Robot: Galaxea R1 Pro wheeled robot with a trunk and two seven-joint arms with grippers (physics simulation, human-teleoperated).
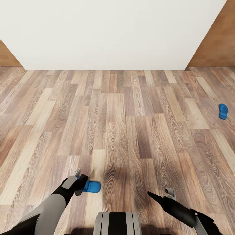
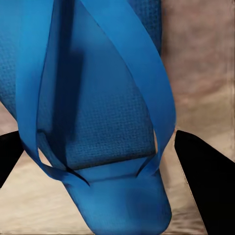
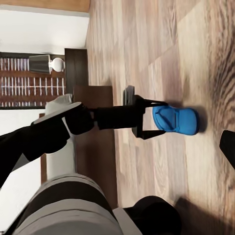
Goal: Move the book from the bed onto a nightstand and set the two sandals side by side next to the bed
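A bright blue flat flip-flop sandal (image 1: 91, 186) is being held by the left gripper (image 1: 80, 183) low over the light-brown wood-plank floor (image 1: 124, 124), close in front of the robot's base. In the left wrist view the sandal's blue thong straps (image 2: 147, 83) are being framed by the two black fingers (image 2: 203, 181), which are standing wide apart on either side of the sole; they are pressing on it from both sides, so the sandal is being judged as gripped. The right wrist view is showing the same sandal (image 3: 175, 120) held just above the planks between those fingers.

The second blue sandal (image 1: 223, 111) is being left well apart, far off to the right near the brown wooden door (image 1: 215, 39).

The right gripper (image 1: 161, 195) is being held low with nothing between its fingers; how far open it is cannot be told.

By these pictures, the task is being judged as early: the sandals are not paired, and the book step cannot be checked here.
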